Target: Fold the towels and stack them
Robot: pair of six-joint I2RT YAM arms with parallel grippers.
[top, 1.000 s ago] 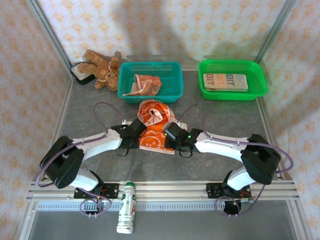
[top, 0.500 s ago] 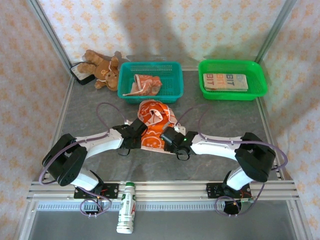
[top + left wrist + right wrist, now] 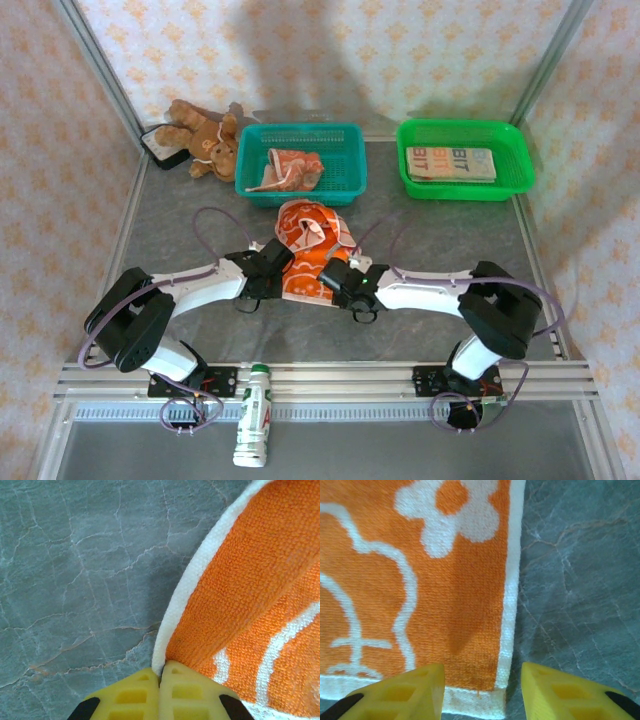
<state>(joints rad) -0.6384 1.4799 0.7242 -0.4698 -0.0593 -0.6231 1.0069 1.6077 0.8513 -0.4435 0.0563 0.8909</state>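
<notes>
Orange towel (image 3: 310, 235) lies mid-table between the arms, its far half bunched up and its near half flat.

Left gripper (image 3: 160, 672): fingers pressed together, pinching the white hem on the towel's left edge.

Right gripper (image 3: 482, 672): fingers spread, straddling the near right corner. The hem sits between them, not gripped.

Step, as I judge it: securing both near corners ahead of the fold.

Other towels, both far: one crumpled in the teal basket (image 3: 345, 150), folded cream ones in the green basket (image 3: 515, 165).

Risks:
- Left bite looks shallow, with only hem at the fingertips. A lift could pull it free.
- Right fingers may close on the table (image 3: 580, 580) beside the hem and miss the cloth.
- Uneven holds would skew the fold.
- The bunched far half could drag and crease.
</notes>
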